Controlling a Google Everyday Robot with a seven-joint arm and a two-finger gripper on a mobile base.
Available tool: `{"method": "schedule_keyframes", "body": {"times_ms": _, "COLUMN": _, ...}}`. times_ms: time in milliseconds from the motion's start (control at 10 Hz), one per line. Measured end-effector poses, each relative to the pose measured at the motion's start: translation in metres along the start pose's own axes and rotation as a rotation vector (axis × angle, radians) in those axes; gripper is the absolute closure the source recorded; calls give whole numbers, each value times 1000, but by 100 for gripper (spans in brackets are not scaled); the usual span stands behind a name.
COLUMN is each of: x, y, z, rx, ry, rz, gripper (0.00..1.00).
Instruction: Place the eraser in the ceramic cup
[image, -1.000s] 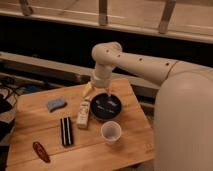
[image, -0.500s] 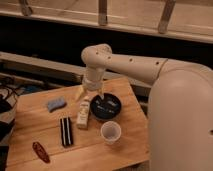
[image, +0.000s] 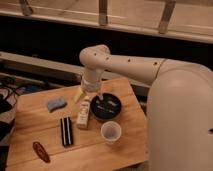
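Note:
The eraser (image: 56, 104), a small blue-grey block, lies on the left part of the wooden table (image: 30, 127). The ceramic cup (image: 110, 132), small, white and handleless, stands near the table's front, right of centre. My gripper (image: 88, 96) hangs from the cream arm above the table's back middle, over the top end of a white tube (image: 83, 114). It is to the right of the eraser and behind the cup. Nothing shows in the gripper.
A wide black bowl (image: 106, 106) sits just right of the gripper, behind the cup. A long black bar with a pale stripe (image: 66, 131) and a reddish-brown oval (image: 41, 151) lie at the front left. The robot's pale body (image: 180, 120) fills the right side.
The arm and gripper have moved left, from over the black bowl toward the white tube and the eraser. The objects on the table have not moved.

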Motion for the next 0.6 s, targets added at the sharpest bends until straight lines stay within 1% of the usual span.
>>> {"method": "schedule_keyframes", "body": {"times_ms": 100, "x": -5, "y": 6, "z": 3, "rx": -5, "ry": 6, "rz": -19, "gripper": 20}}
{"method": "schedule_keyframes", "body": {"times_ms": 200, "x": -17, "y": 22, "z": 10, "rx": -13, "ry": 21, "rz": -59, "gripper": 20}}
{"method": "schedule_keyframes", "body": {"times_ms": 400, "x": -33, "y": 47, "z": 19, "rx": -19, "ry": 40, "rz": -118, "gripper": 20}}
{"method": "schedule_keyframes", "body": {"times_ms": 500, "x": -40, "y": 68, "z": 25, "rx": -16, "ry": 53, "rz": -167, "gripper": 20}}
{"method": "schedule_keyframes", "body": {"times_ms": 600, "x": -43, "y": 87, "z": 30, "rx": -16, "ry": 63, "rz": -213, "gripper": 20}}
